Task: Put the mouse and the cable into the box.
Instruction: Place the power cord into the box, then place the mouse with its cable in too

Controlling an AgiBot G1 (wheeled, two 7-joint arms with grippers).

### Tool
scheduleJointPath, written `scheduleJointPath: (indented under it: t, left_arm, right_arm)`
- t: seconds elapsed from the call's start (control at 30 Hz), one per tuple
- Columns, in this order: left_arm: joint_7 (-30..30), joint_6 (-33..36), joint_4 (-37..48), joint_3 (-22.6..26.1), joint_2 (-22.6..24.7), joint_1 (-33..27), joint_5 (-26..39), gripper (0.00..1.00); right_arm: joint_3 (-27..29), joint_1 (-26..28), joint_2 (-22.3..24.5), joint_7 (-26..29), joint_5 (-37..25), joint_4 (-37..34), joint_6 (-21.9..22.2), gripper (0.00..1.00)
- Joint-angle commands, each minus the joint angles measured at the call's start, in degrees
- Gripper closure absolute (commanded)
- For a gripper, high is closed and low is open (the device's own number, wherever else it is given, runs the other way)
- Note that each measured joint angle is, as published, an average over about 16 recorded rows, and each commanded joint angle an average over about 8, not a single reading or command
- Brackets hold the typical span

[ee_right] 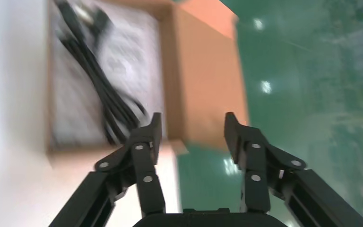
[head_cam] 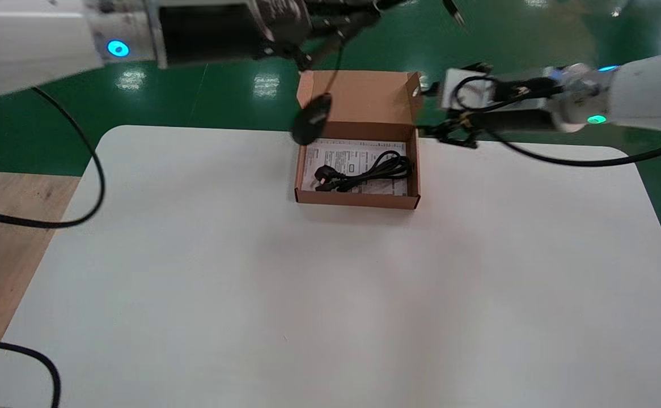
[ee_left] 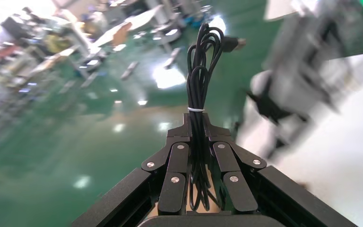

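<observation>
Closest thing to the lens in the left wrist view: your left gripper (ee_left: pixel 197 126) is pinching the mouse's cord bundle (ee_left: pixel 199 71). The fingers (ee_left: pixel 178 156) are closed down narrow on it, and the bundle with its white tie is sticking straight out past the tips.

Working outward, the mouse (head_cam: pixel 312 119) isn't showing in that view at all. You're only getting it from the head camera, where it's hanging below the left arm on a loose strand of cord. Its long axis is running roughly up-and-down, and it's overlapping the far left corner of the box (head_cam: pixel 359 200). I'm reading that as over the left wall rather than the middle, so you're probably wanting to carry it toward your right and a bit nearer before lowering. Depth is hard to call from one view, though.

The cable (head_cam: pixel 367 169) is already lying coiled inside the box on a printed sheet (head_cam: pixel 336 154).

Your right gripper (ee_right: pixel 193 122) is hanging just beyond the box's far right corner, partly open and holding nothing. Its wrist view is giving you the box interior and the cable, which the left wrist view is missing completely. The left arm is carrying the mouse, so this move is its job.
</observation>
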Motion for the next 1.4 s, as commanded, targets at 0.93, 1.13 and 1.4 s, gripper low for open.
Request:
scheduleJointPath:
  t: [0.93,1.13,1.4]
  left_arm:
    - [-10.36,-24.22,4.93,11.68,7.94,13.38,-12.81,1.00]
    - [-23.69,-24.67,6.12,13.76,7.98,17.97,-18.71,1.00]
    - [-36.34,-29.46,4.90,17.61,7.89,19.42,-22.48,0.46]
  right_arm:
    - [-2.27,6.78,16.71,-1.42,-3.73,-4.06,-8.36,0.00]
    - [-2.56,7.15,17.84,-1.96,-4.14,-3.72,-9.65,0.00]
    - [-3.16,7.63,18.52,-1.92,-5.00,-3.25,-10.66,0.00]
